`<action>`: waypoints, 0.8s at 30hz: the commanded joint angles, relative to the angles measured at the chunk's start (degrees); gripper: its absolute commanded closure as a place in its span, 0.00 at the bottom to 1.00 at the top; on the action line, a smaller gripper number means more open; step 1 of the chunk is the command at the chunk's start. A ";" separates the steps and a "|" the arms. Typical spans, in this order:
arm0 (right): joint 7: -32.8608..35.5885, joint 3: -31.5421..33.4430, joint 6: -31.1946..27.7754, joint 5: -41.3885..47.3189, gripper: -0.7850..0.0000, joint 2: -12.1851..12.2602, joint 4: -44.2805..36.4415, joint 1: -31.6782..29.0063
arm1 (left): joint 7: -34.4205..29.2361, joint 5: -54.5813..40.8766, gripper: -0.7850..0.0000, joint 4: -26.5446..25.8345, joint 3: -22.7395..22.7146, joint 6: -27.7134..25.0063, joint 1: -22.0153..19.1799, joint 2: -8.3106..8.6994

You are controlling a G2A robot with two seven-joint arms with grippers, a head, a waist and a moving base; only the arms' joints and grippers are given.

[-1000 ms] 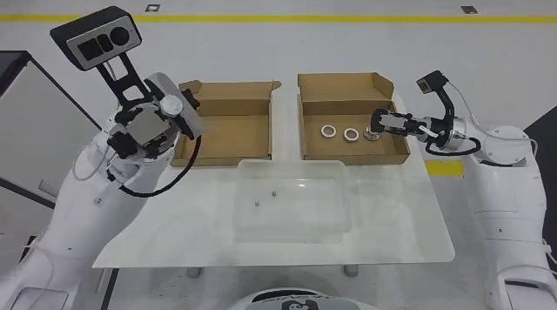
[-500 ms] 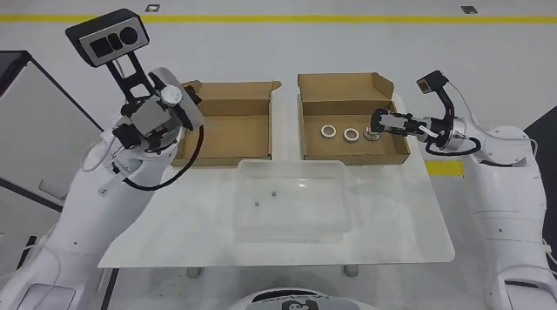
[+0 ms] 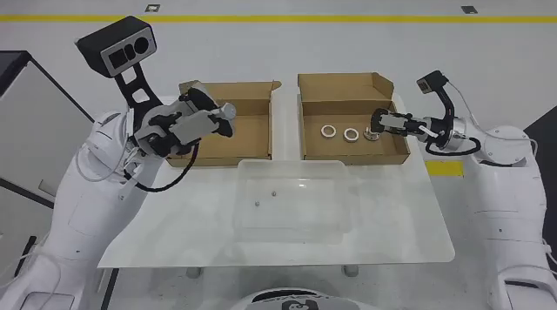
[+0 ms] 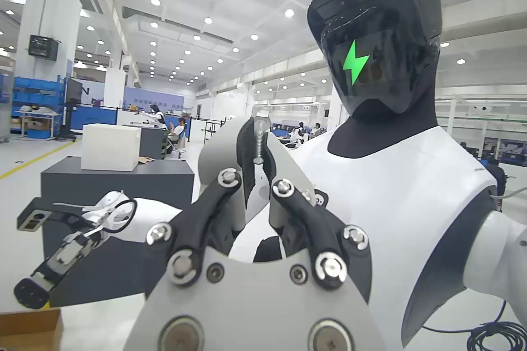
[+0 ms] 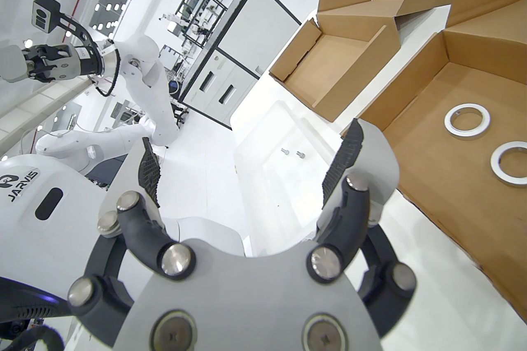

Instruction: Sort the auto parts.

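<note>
My left gripper (image 4: 256, 157) is shut on a threaded bolt (image 4: 259, 134), held upright between its pads. From above, this gripper (image 3: 228, 111) hangs over the left cardboard box (image 3: 248, 133). My right gripper (image 5: 247, 163) is open with nothing between its fingers. It sits at the right-hand edge of the right cardboard box (image 3: 348, 110), seen from above as the right gripper (image 3: 376, 124). Two metal rings (image 3: 331, 131) (image 3: 352, 134) lie on that box's floor. The right wrist view shows both rings (image 5: 467, 121) (image 5: 510, 163) as well.
A clear plastic tray (image 3: 305, 219) sits in front of the boxes on the white table (image 3: 409, 223). Two small bolts (image 3: 258, 203) (image 3: 274, 193) lie in it, and the right wrist view shows these bolts (image 5: 284, 151) (image 5: 299, 154). A grey cabinet (image 5: 239, 52) stands beyond the table's left end.
My left arm has swung its wrist round and carried the gripper rightward, from beside the left box to above it. The right arm has stayed still.
</note>
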 commanded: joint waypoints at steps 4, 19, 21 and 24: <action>0.00 0.00 0.00 0.00 0.00 0.00 0.00 0.00 | 0.46 -5.66 1.00 -0.55 1.26 -1.38 0.27 -0.55; 0.00 0.00 0.00 0.00 0.00 0.00 0.00 0.00 | -4.98 -14.42 1.00 1.03 1.00 -1.82 -0.51 -1.81; 0.00 0.00 0.00 0.00 0.00 0.00 0.00 0.00 | -5.93 -11.40 1.00 2.07 -0.33 -0.66 -0.19 -1.70; 0.00 0.00 0.00 0.00 0.00 0.00 0.00 0.00 | -5.54 -7.81 1.00 1.94 -1.92 0.65 0.47 -1.67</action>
